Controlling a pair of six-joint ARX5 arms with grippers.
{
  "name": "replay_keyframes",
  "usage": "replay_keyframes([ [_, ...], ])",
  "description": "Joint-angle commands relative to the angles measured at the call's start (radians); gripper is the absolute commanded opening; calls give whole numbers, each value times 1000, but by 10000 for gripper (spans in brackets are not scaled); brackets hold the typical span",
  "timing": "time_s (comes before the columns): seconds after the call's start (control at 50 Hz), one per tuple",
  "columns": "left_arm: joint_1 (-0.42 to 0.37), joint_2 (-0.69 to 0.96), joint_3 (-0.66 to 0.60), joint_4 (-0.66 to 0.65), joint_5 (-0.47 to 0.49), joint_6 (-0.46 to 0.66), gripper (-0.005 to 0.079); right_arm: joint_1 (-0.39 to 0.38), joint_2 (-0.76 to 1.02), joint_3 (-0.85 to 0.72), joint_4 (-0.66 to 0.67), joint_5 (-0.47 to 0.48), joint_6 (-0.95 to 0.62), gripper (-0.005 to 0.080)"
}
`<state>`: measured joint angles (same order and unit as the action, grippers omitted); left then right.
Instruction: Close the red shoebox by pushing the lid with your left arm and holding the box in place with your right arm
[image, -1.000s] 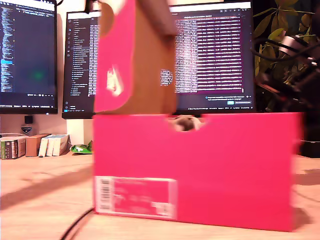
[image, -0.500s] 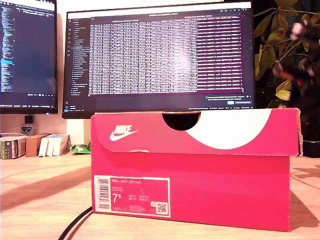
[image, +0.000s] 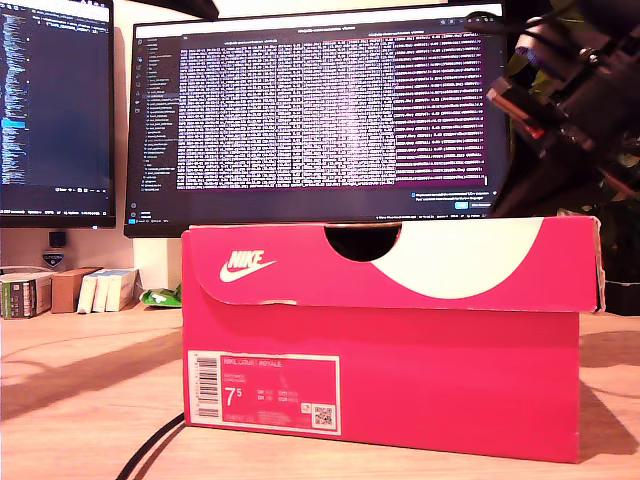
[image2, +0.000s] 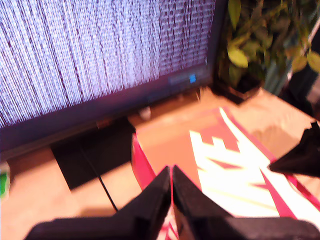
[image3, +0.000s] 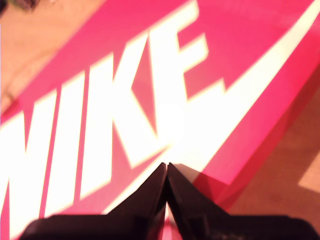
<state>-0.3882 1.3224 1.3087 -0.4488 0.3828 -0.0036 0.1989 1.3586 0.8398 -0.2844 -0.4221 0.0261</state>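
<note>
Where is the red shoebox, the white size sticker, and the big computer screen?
red shoebox (image: 450, 380): exterior view, bare red front wall.
size sticker (image: 265, 392): exterior view, middle of the white label.
computer screen (image: 320, 110): exterior view, middle of the lit text.

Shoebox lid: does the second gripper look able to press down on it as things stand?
Probably yes. My second gripper hangs shut right over the lid, with nothing between its tips and the lid's printed top. Whether it already touches, I cannot tell.
</note>
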Motion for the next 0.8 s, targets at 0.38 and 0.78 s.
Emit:
replay_keyframes([
  [0.38,7,-10,-12,-45,10,52,-19,10,-8,5,-50,66,-110,-12],
  [0.78,142,-22,-14,-84,5,103,-19,8,-135,5,41,209,-112,-13],
])
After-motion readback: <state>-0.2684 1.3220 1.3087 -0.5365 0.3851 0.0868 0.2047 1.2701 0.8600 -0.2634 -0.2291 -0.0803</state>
